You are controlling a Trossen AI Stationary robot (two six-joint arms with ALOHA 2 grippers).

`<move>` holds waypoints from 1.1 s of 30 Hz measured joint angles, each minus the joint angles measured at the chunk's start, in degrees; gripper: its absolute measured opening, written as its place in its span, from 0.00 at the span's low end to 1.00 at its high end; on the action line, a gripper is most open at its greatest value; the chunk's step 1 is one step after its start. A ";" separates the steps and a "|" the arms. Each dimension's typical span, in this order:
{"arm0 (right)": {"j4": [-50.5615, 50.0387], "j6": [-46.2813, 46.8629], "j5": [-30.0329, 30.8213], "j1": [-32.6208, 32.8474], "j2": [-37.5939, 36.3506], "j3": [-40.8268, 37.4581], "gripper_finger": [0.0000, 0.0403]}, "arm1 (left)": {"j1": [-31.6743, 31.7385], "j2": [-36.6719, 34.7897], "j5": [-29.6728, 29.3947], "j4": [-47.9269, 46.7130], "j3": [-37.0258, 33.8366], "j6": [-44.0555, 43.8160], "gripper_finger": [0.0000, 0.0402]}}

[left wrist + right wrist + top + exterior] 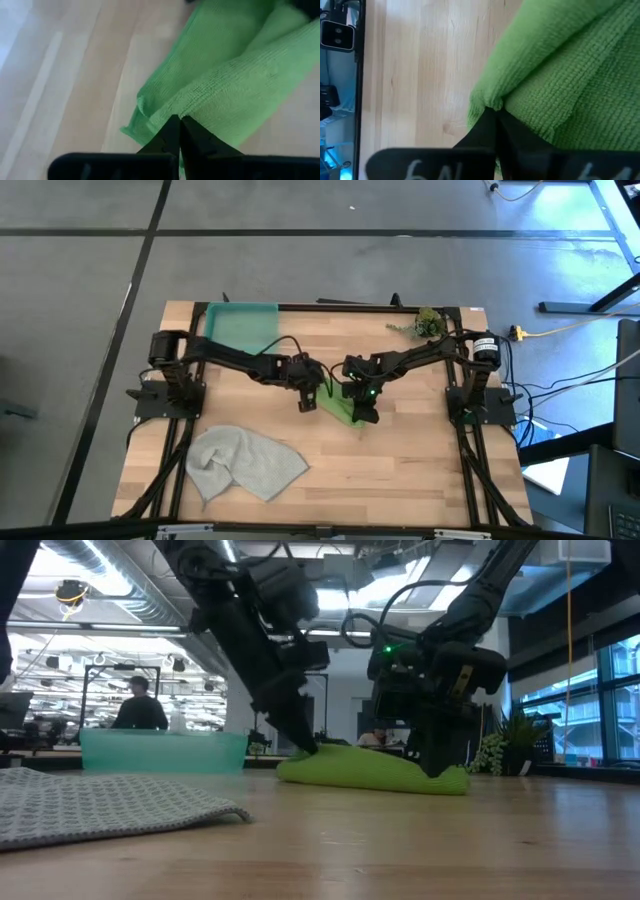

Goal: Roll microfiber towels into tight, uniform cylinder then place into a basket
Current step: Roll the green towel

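Note:
The lime green towel (pixel 340 408) lies as a loose roll on the wooden table's middle; in the low view it is a low, long bundle (pixel 370 768). My left gripper (pixel 307 402) is shut at the roll's left end. My right gripper (pixel 365 416) is shut at its right end. The pale grey towel (pixel 245 463) lies crumpled and flat near the front left. The teal basket (pixel 240 328) stands at the far left with nothing in it. My left gripper sets its shut fingertips (pixel 179 122) against the folded edge (pixel 165 107) at the green roll's left end, slanting down from the left. The roll lies on the table. Whether cloth sits between the tips, I cannot tell. My right gripper has its shut fingertips (pixel 492 117) against a puckered fold (pixel 492 102) at the roll's right end, slanting down from the right. In the low view the tips come down on that end (pixel 445 776), which rests on the table. A pinch cannot be told.
A leafy plant sprig (pixel 425 323) lies at the far right corner. Bare wood stretches along the front right of the table (pixel 420 470). A person (pixel 138 705) sits far off in the room behind.

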 joint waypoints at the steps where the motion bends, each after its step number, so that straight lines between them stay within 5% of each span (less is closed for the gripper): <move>1: 0.17 -0.12 0.12 0.02 0.00 -0.02 0.00 | 0.16 0.58 -0.31 0.44 0.00 0.17 0.00; 19: -3.85 -0.68 -3.38 -0.74 -1.16 2.87 0.00 | 1.92 7.73 -1.12 4.16 0.24 0.30 0.00; 33: -4.68 8.00 4.56 -4.55 -8.98 3.13 0.00 | 0.01 7.93 -2.53 3.79 0.11 6.25 0.00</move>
